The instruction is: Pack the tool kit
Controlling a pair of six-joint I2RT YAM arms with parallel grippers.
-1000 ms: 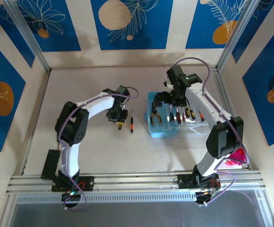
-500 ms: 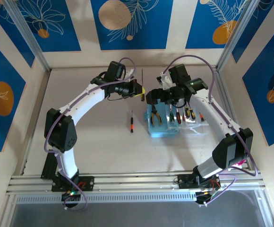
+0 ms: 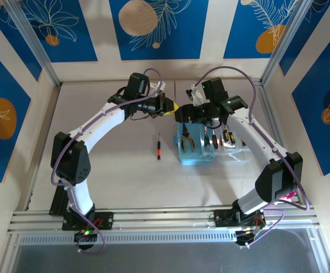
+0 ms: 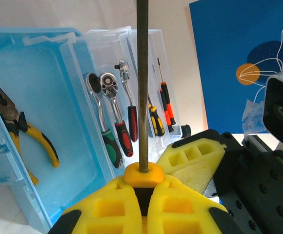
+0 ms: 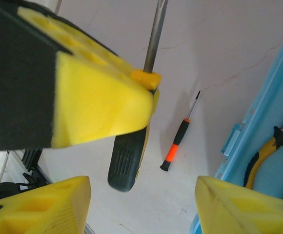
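Observation:
My left gripper is shut on a yellow-black screwdriver and holds it in the air left of the tool kit case. Its black handle hangs below the left gripper's fingers. My right gripper is open, facing the left one, its fingers apart on either side below the handle end. The open light-blue case holds yellow-handled pliers, ratchets and small screwdrivers. An orange-black screwdriver lies on the table left of the case.
The case's clear lid lies open to the right with tools clipped in it. Blue-patterned walls enclose the table at the back and sides. Bare tabletop stretches in front of the case and to its left.
The left arm lifted the yellow-black screwdriver off the table and carried it up and right, toward the right gripper. The right gripper turned left to face it and its jaws narrowed.

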